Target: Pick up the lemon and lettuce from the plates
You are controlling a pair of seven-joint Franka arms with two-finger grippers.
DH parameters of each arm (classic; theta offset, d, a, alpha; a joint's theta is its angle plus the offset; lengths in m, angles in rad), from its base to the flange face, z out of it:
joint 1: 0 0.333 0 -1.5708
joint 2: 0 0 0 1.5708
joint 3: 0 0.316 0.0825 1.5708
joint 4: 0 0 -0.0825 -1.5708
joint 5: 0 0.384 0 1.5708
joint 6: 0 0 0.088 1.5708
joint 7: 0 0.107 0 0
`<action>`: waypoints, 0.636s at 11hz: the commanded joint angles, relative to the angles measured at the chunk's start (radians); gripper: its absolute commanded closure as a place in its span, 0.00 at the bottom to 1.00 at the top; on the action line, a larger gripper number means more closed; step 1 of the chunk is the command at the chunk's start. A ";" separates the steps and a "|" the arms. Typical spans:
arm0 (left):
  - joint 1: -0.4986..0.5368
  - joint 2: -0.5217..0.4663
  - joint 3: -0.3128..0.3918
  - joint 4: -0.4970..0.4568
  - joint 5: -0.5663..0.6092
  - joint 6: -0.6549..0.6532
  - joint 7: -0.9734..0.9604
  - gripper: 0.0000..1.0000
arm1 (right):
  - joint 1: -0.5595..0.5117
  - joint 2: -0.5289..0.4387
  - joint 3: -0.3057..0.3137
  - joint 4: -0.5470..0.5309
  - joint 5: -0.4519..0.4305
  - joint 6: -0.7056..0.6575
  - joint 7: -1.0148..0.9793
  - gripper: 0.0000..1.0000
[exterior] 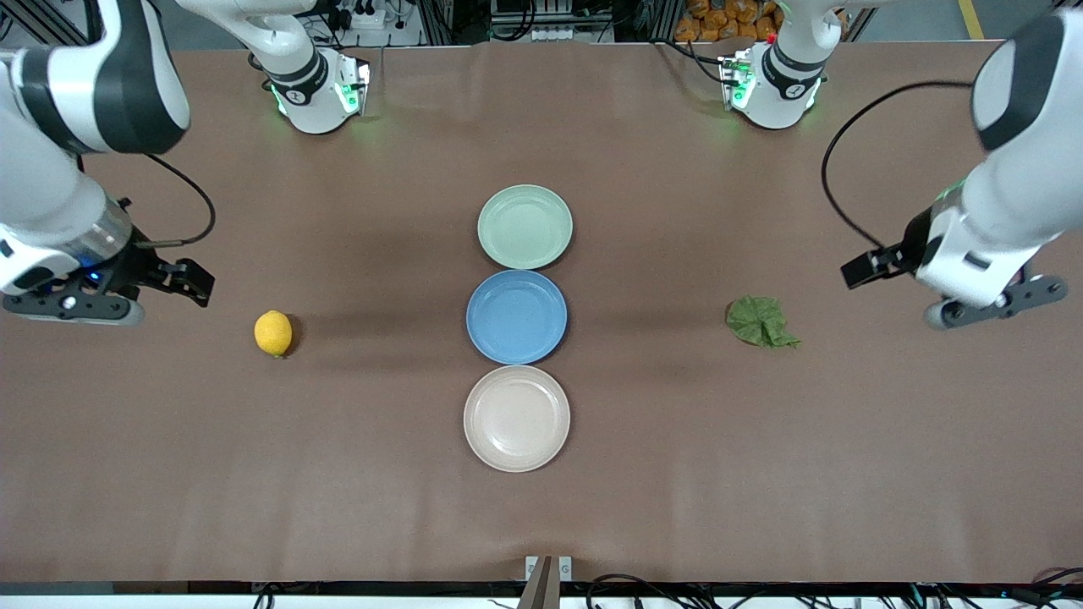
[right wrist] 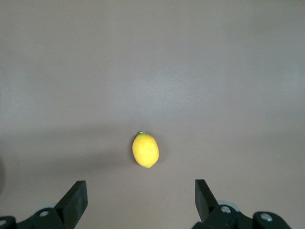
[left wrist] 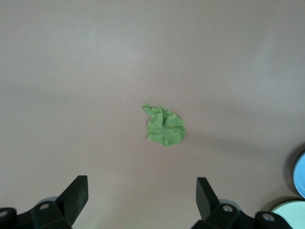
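the beige plate (exterior: 516,418) lies nearest, touching the blue plate (exterior: 516,316); green plate (exterior: 525,226) farthest. lemon (exterior: 272,332) and lettuce (exterior: 760,321) rest on the desk (exterior: 677,474) flanking the blue plate. right pincer (exterior: 182,283) and left pincer (exterior: 871,264) hover released.

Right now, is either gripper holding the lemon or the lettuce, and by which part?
Neither. The left gripper is open over bare table beside the lettuce; the right gripper is open beside the lemon.

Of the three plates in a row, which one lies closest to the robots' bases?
The pale green plate. It lies farthest from the front camera; the blue plate is in the middle, and the beige plate lies nearest the camera.
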 commanded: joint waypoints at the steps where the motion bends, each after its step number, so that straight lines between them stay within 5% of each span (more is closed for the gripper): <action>1: -0.014 -0.150 0.012 -0.047 -0.019 0.025 0.143 0.00 | 0.001 -0.056 0.001 0.067 0.098 -0.116 -0.056 0.00; 7: -0.008 -0.215 0.014 -0.039 -0.051 -0.004 0.369 0.00 | 0.000 -0.059 -0.001 0.221 0.218 -0.296 -0.094 0.00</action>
